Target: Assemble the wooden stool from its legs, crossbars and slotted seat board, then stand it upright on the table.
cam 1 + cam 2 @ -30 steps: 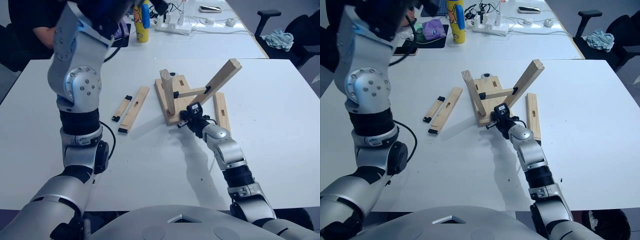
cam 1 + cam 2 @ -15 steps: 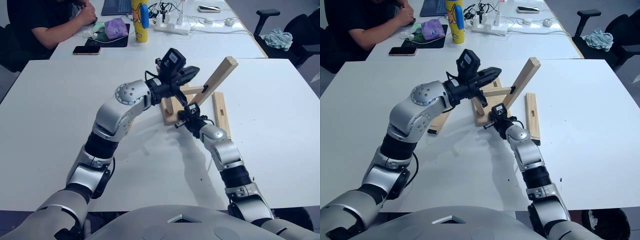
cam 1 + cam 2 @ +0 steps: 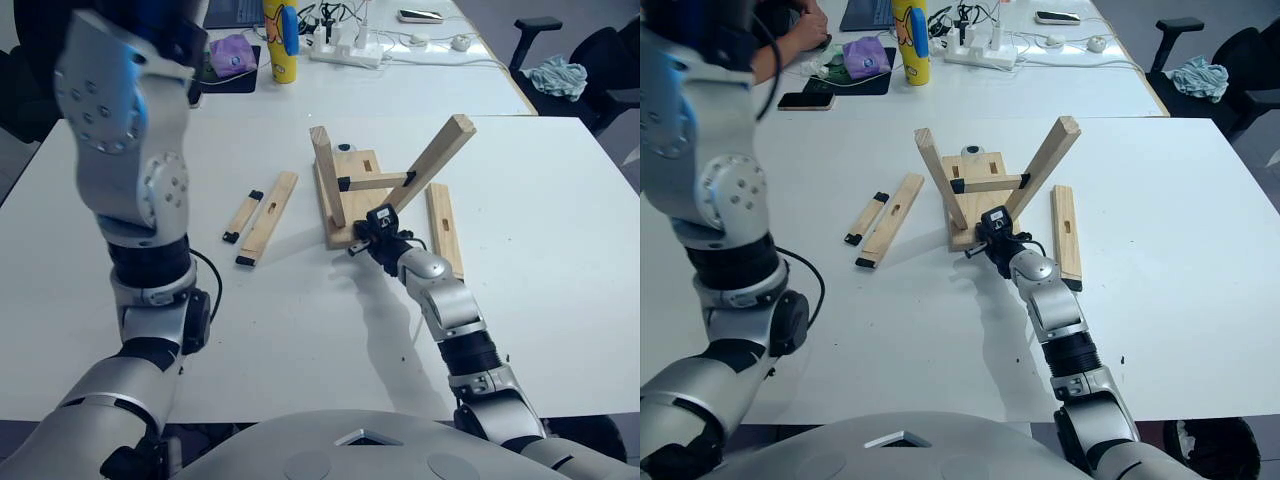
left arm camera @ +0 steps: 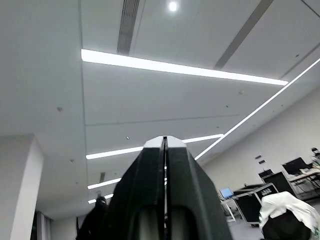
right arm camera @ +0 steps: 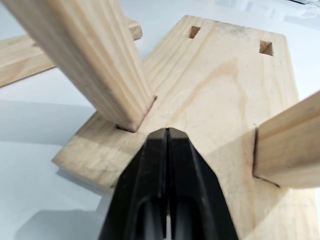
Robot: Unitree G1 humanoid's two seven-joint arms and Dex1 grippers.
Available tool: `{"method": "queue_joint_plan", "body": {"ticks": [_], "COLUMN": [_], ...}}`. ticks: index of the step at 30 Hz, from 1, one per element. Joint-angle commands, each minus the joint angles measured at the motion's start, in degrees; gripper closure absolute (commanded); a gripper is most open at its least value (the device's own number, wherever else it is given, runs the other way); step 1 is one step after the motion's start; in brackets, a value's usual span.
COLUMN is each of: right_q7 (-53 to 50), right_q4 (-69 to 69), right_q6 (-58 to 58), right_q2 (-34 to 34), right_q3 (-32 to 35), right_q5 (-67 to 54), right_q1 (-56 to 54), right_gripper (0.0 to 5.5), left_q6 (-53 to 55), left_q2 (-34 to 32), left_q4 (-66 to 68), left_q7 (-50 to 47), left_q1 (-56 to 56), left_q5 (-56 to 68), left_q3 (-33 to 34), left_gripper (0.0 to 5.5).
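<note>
Head view: seat board (image 3: 358, 210) lies flat on the worktop (image 3: 560, 250), about mid-width and closer to the far edge. Its long axis runs near-to-far, slightly skewed. Two legs stand up out of it. The left leg (image 3: 328, 178) rises steeply, tipped a bit toward the far left corner. The right leg (image 3: 436, 160) leans hard, with its top end pointing toward the far right corner, out past the board. The crossbar (image 3: 378, 182) spans between them, roughly parallel to the far edge, with black caps at both ends.

A loose leg (image 3: 443, 228) lies flat just beside the board on the right-edge side, long axis near-to-far. Toward the left edge, well apart from the board, a second loose leg (image 3: 269, 217) and a short crossbar (image 3: 243, 215) lie flat side by side. Both are angled near-left to far-right. The right gripper (image 3: 358, 246) is at the board's near edge, clenched, pointing far-left.

Left wrist view: the left gripper (image 4: 165, 140) points up at the ceiling (image 4: 60, 75), fingers pressed together with nothing between them.

Right wrist view: the right gripper fingers meet tip to tip and grip nothing. The tips are over the board's face close to its near edge, between the two seated legs. Cannot tell if they touch the wood. Both leg bases sit in their slots. Two open slots (image 5: 194, 31) show at the board's far end.
</note>
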State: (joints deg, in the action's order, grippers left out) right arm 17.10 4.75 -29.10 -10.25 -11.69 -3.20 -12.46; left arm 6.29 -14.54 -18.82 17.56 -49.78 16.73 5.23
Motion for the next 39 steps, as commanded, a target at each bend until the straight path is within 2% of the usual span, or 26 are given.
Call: {"method": "queue_joint_plan", "body": {"ticks": [1, 3, 5, 8, 11, 17, 21, 25, 30, 35, 39], "right_q7": [1.37, 1.42, 1.48, 1.29, 1.27, 0.22, -0.25, -2.06, 2.80, 8.95, 12.66], "right_q4": [8.20, 8.12, 7.81, 7.23, 7.17, 7.58, 7.50, 3.92, -6.05, -21.53, -25.02], "right_q6": [-6.69, -6.75, -6.96, -7.30, -7.46, -6.82, -4.39, 9.01, 19.86, 14.97, 10.76], "right_q2": [-0.94, -0.86, -0.60, -0.25, -0.21, 0.54, 1.27, 3.86, 4.17, -1.76, -8.31], "right_q3": [-3.01, -3.22, -3.60, -3.78, -3.71, -2.89, -2.59, 2.79, 4.84, 4.19, 7.36], "right_q5": [1.54, 1.60, 1.62, 1.58, 1.63, 1.55, 1.54, -1.21, -5.83, -9.27, -11.18], "right_q1": [6.18, 6.14, 6.01, 5.98, 5.72, 6.65, 6.06, 4.84, 6.38, 12.10, 17.80], "right_gripper": [5.50, 5.50, 5.50, 5.50, 5.50, 5.50, 5.50, 5.50, 5.50, 5.50, 5.50], "left_q6": [2.80, 5.44, 14.48, 33.56, 37.35, 19.25, 13.45, 7.75, 9.51, 16.61, 24.72], "left_q2": [2.10, 4.47, 6.26, 3.65, 0.89, 2.42, 3.24, 3.66, 4.65, 7.64, 9.70], "left_q4": [3.07, 5.82, 13.70, 21.33, 18.90, 14.17, 12.78, 5.26, -3.27, -9.61, -12.50], "left_q7": [0.45, 1.16, 1.78, 4.62, 4.68, -8.06, -11.17, -15.05, -16.33, -16.16, -14.15], "left_q1": [-0.33, 3.14, 8.34, 16.40, 21.29, 13.59, 13.40, 17.99, 30.53, 42.58, 47.41], "left_q5": [2.40, 4.18, 4.28, 2.40, 0.13, -8.86, -12.21, -15.02, -16.46, -13.66, -10.09], "left_q3": [-1.56, -3.72, -8.41, -19.57, -23.38, -13.71, -11.91, -8.85, -8.91, -9.87, -13.83], "left_gripper": [5.49, 5.49, 5.49, 5.49, 5.49, 5.49, 5.49, 5.49, 5.49, 5.49, 5.49]}}
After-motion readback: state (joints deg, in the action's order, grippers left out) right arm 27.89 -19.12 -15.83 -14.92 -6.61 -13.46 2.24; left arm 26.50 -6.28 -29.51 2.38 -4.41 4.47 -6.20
